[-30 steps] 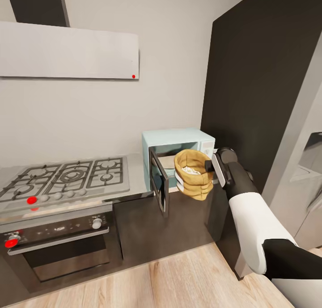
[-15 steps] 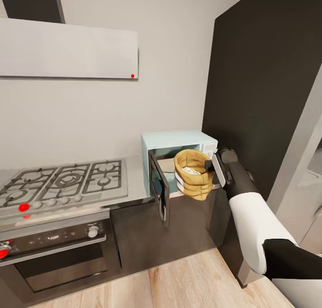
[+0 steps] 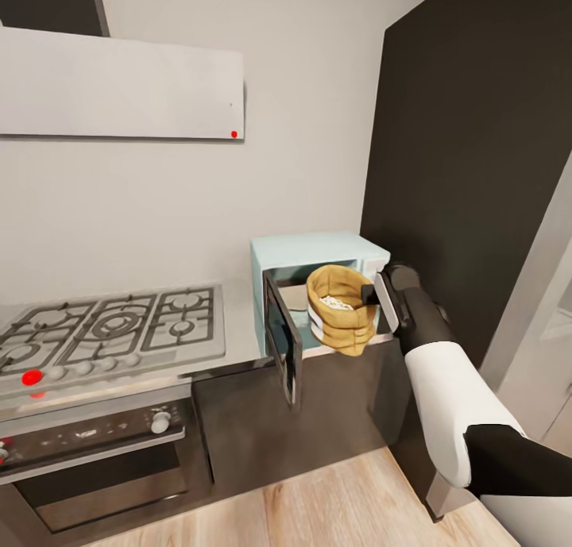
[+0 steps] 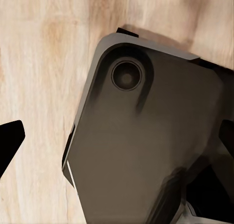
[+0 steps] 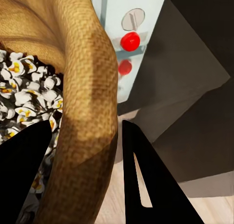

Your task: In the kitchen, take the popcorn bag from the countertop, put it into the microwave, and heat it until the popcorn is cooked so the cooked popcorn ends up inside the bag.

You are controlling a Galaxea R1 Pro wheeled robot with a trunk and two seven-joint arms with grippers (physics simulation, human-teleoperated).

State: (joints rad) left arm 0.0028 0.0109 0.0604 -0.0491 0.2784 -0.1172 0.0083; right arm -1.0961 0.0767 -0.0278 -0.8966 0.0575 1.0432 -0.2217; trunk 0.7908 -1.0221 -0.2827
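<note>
1. The popcorn bag (image 3: 342, 309) hangs at the microwave's (image 3: 318, 253) open front, popcorn (image 5: 29, 100) heaped inside it.
2. The right gripper (image 5: 83, 180) is clamped on the bag's rim.
3. The microwave door (image 3: 284, 337) stands swung outward past the countertop's front edge.
4. The left gripper's state cannot be told.
5. The gas hob (image 3: 111, 325) sits left of the microwave.

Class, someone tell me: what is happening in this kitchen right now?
The robot's right gripper is pinching the rim of a brown popcorn bag and holding it in the air just in front of the small pale-blue microwave, whose door stands open. White popcorn shows inside the bag. The bag is not yet resting inside the microwave. To the left on the countertop sits a gas hob.
</note>
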